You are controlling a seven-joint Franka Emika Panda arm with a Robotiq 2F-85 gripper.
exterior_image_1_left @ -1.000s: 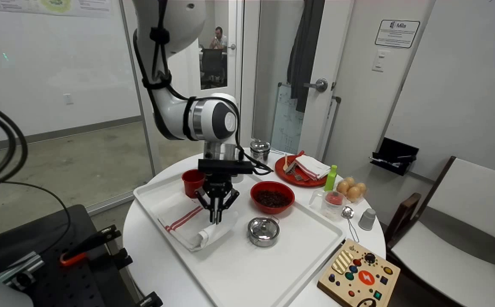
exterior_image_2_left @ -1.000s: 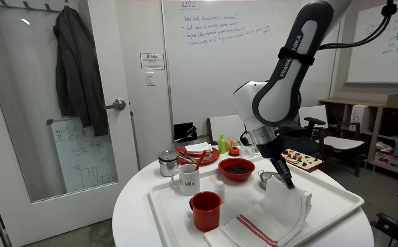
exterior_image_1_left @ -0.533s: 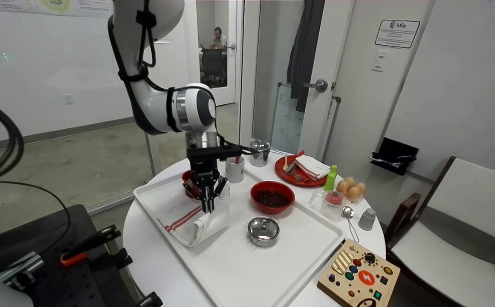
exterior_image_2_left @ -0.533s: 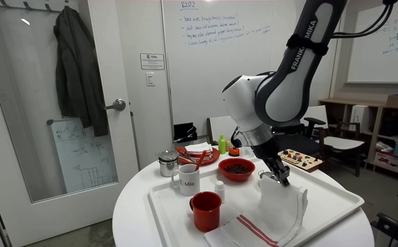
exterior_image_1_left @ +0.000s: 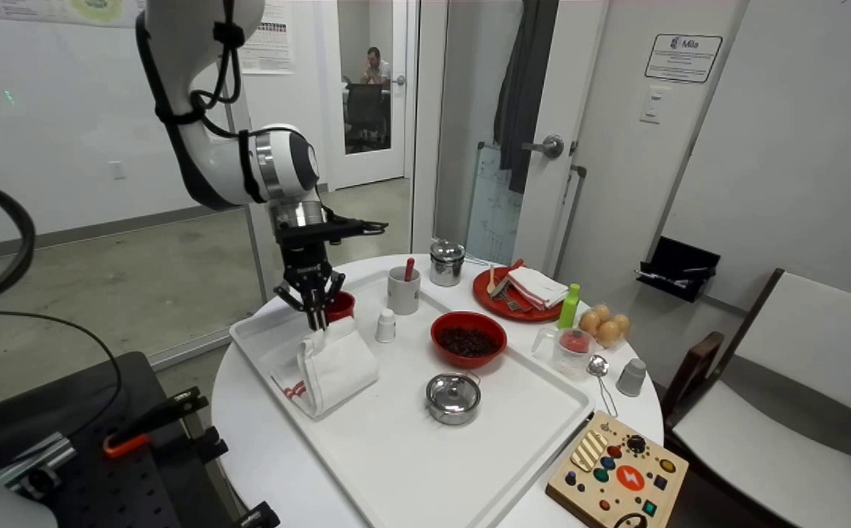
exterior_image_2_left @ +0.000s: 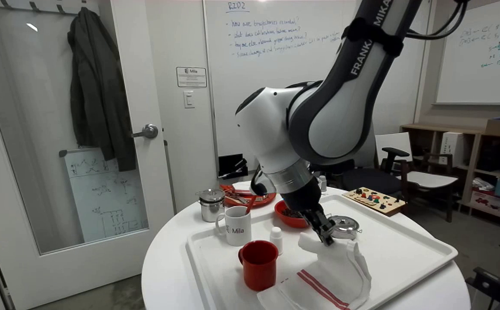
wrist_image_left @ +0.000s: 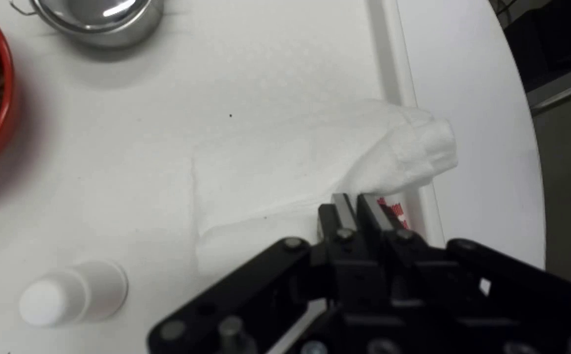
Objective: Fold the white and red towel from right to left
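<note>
The white and red towel lies on the white tray, its white end lifted by my gripper. The gripper is shut on that end in both exterior views, with its fingers pointing down. The raised part of the towel arches over the flat part, where the red stripes show beside the red cup. In the wrist view the fingertips are close together on the towel; a little of the stripes shows right of them. The pinched cloth itself is mostly hidden.
The red cup stands just behind the gripper. A small white bottle, a white mug, a red bowl and a lidded steel pot stand nearby. A red plate and a wooden button board are outside the tray.
My gripper has carried the towel's end across the tray towards the striped part and the red cup. The lifted cloth now covers much of the stripes in an exterior view.
</note>
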